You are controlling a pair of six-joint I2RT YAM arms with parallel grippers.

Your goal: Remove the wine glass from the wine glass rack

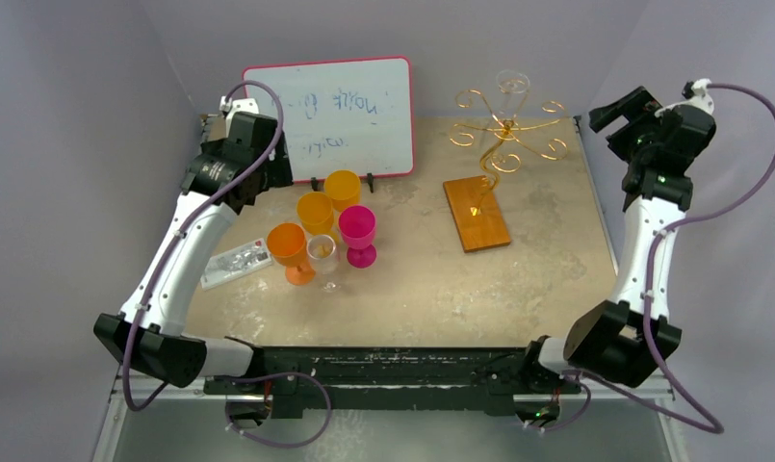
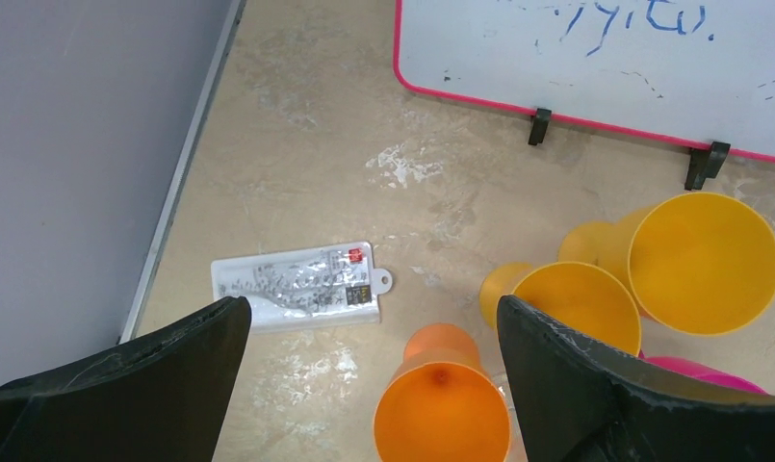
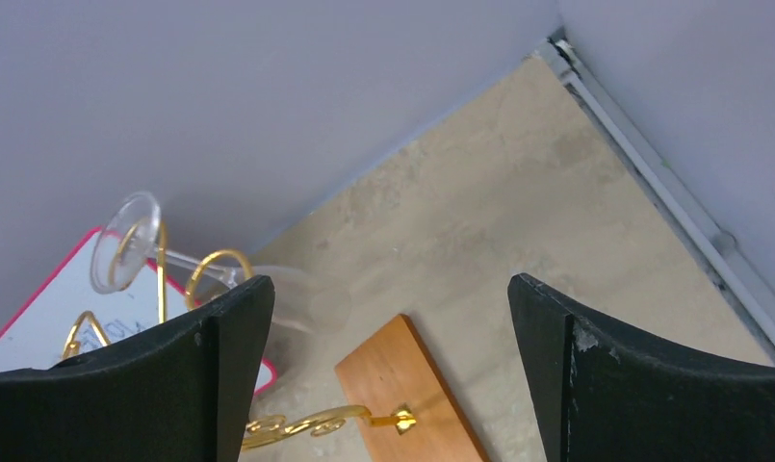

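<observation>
A clear wine glass [image 1: 511, 89] hangs upside down from a top arm of the wine glass rack [image 1: 503, 137], a gold wire stand on an orange-brown wooden base [image 1: 477, 214]. In the right wrist view the glass [image 3: 301, 294] shows its round foot up left, caught in a gold loop [image 3: 213, 265], and its bowl runs behind my left finger [image 3: 210, 366]. My right gripper [image 3: 388, 289] is open and empty, raised to the right of the rack [image 1: 622, 114]. My left gripper [image 2: 374, 308] is open and empty above the cups, near the whiteboard [image 1: 260, 164].
A red-framed whiteboard [image 1: 340, 115] leans at the back. In front of it stand orange [image 1: 289, 245], yellow [image 1: 316, 212] and pink [image 1: 357, 229] cups and a small clear glass [image 1: 322, 252]. A white packet [image 2: 297, 286] lies to the left. Grey walls close the corners.
</observation>
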